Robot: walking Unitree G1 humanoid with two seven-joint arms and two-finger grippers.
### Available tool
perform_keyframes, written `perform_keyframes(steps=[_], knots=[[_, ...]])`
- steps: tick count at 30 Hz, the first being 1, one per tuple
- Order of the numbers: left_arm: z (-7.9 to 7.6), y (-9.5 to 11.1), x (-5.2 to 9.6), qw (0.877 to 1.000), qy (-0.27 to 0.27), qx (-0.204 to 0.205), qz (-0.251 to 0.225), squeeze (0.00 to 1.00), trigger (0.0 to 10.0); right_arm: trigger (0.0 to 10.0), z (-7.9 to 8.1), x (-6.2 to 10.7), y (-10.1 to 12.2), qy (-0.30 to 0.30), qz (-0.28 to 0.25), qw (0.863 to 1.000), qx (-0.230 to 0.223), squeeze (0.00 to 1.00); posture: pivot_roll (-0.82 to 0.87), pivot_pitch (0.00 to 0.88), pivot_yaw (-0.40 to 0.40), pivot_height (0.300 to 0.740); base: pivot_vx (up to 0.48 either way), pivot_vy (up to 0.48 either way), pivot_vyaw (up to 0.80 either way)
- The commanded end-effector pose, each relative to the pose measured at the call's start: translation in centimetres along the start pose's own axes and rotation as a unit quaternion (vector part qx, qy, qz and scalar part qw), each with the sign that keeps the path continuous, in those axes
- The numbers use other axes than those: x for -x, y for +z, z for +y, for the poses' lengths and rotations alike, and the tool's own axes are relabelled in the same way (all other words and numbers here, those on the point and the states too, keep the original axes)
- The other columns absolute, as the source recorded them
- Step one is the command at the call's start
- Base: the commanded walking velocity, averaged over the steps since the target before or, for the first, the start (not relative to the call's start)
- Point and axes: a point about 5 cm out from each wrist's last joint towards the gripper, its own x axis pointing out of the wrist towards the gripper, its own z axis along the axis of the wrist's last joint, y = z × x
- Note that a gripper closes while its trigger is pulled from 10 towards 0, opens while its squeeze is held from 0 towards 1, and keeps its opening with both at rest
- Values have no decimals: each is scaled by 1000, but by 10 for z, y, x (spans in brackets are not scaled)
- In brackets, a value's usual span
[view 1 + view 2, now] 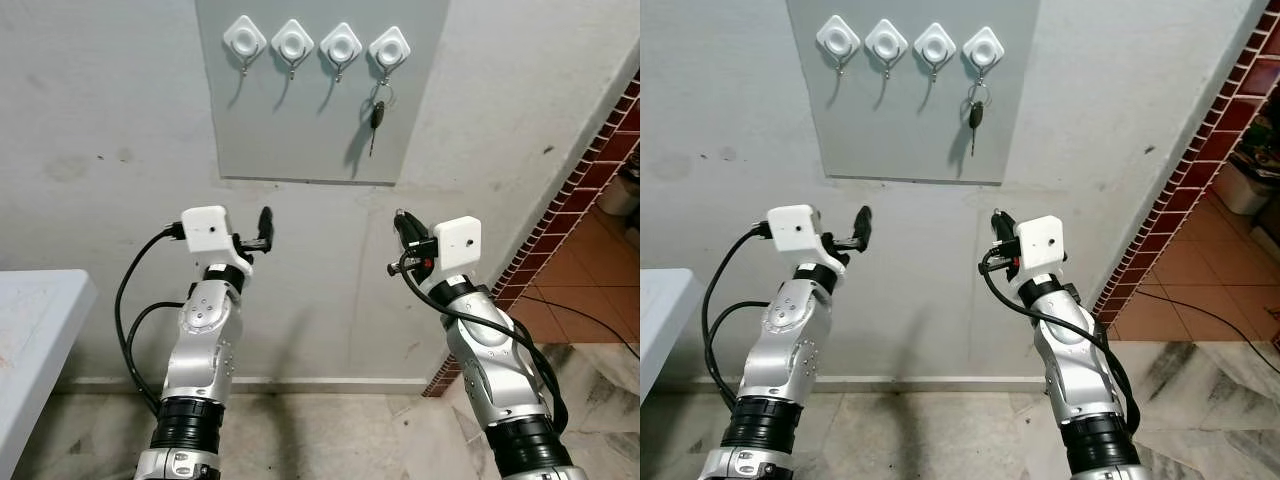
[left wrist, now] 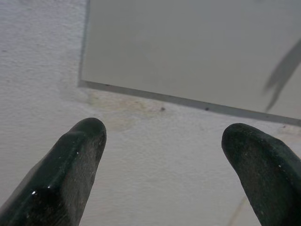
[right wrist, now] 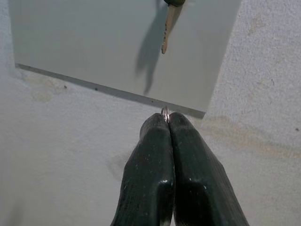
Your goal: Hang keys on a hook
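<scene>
Right end effector pinches a small ring; key hangs on hook

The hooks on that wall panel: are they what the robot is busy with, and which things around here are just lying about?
For the job: white hooks; grey panel; key on the rightmost hook; right gripper, jaws shut on small metal ring; left gripper, jaws open.

Just lying about: white table; red-tiled wall; floor cable.

Home entryway: wall key hooks, tiled floor.
</scene>
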Motion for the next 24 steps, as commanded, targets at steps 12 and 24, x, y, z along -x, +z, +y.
perform_keyframes(steps=[12, 24], knots=[[-21, 20, -1, 997, -74, -26, -20, 0, 10000, 10000, 4, -33, 23, 56, -39, 998, -18, 0, 1, 0, -51, 740, 0, 0, 0], [-28, 42, -10, 992, -113, -40, -44, 0, 10000, 10000, 16, -74, 62, 110, -92, 989, -45, 0, 16, 0, -66, 740, 0, 0, 0]])
